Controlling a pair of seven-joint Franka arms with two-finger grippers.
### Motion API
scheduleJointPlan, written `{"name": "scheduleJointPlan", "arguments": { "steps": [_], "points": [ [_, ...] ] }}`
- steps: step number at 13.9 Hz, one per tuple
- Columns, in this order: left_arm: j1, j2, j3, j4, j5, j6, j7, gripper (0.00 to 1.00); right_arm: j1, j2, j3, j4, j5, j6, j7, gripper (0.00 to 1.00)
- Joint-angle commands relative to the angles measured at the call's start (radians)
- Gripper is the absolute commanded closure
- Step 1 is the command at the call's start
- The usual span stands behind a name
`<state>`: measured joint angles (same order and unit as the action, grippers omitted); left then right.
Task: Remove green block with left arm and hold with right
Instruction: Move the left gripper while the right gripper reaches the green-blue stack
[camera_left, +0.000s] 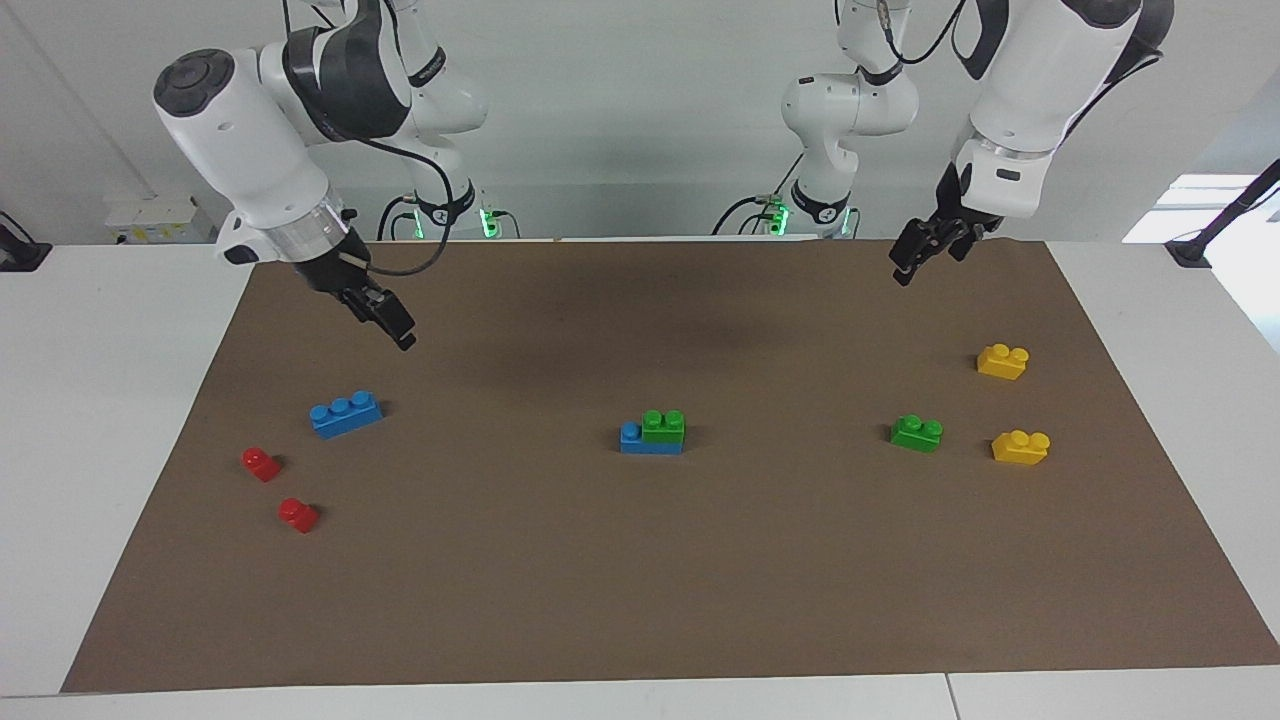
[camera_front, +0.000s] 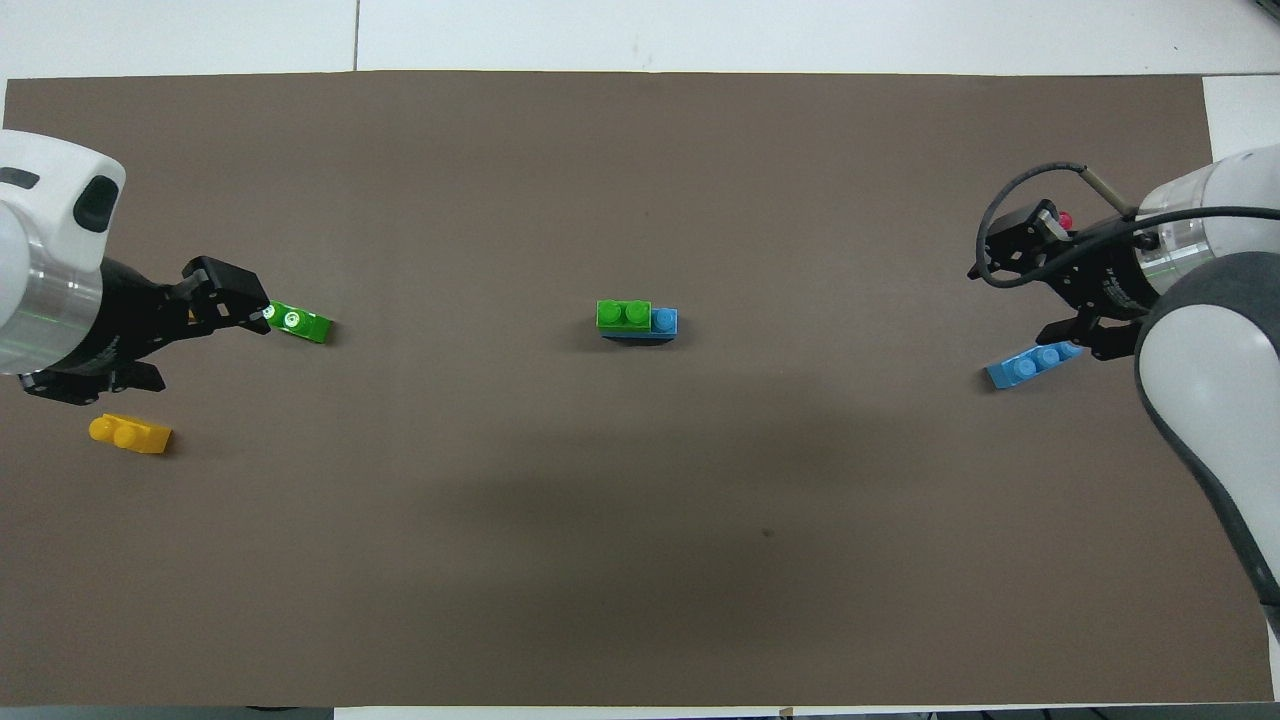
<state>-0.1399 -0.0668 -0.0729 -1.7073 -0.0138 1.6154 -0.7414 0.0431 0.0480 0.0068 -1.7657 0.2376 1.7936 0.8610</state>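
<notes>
The green block sits on top of a blue brick at the middle of the brown mat; it also shows in the overhead view. A second green brick lies alone toward the left arm's end. My left gripper is open and empty, raised over the mat near the robots' edge, well away from the stacked pair. My right gripper is open and empty, raised over the mat at the right arm's end, above a loose blue brick.
Two yellow bricks lie at the left arm's end beside the second green brick. Two small red bricks lie at the right arm's end, farther from the robots than the loose blue brick.
</notes>
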Motion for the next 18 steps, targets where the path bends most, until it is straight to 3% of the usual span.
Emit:
{"name": "scheduleJointPlan", "arguments": {
  "steps": [1, 6, 9, 12, 18],
  "points": [
    [-0.029, 0.025, 0.011, -0.014, -0.053, 0.05, -0.258, 0.0, 0.001, 0.062, -0.001, -0.006, 0.159, 0.045, 0.211, 0.06],
    [-0.177, 0.16, 0.013, 0.0, -0.075, 0.236, -0.819, 0.0, 0.104, 0.139, -0.001, -0.026, 0.267, 0.174, 0.406, 0.06],
    [-0.251, 0.215, 0.015, 0.006, -0.075, 0.284, -0.938, 0.0, 0.152, 0.191, -0.001, -0.026, 0.371, 0.306, 0.62, 0.06],
    [-0.279, 0.292, 0.015, 0.056, -0.071, 0.288, -1.209, 0.0, 0.204, 0.21, -0.001, -0.028, 0.371, 0.355, 0.679, 0.06],
    [-0.395, 0.415, 0.018, 0.123, -0.026, 0.351, -1.387, 0.0, 0.293, 0.243, -0.002, -0.076, 0.371, 0.453, 0.751, 0.06]
  ]
}}
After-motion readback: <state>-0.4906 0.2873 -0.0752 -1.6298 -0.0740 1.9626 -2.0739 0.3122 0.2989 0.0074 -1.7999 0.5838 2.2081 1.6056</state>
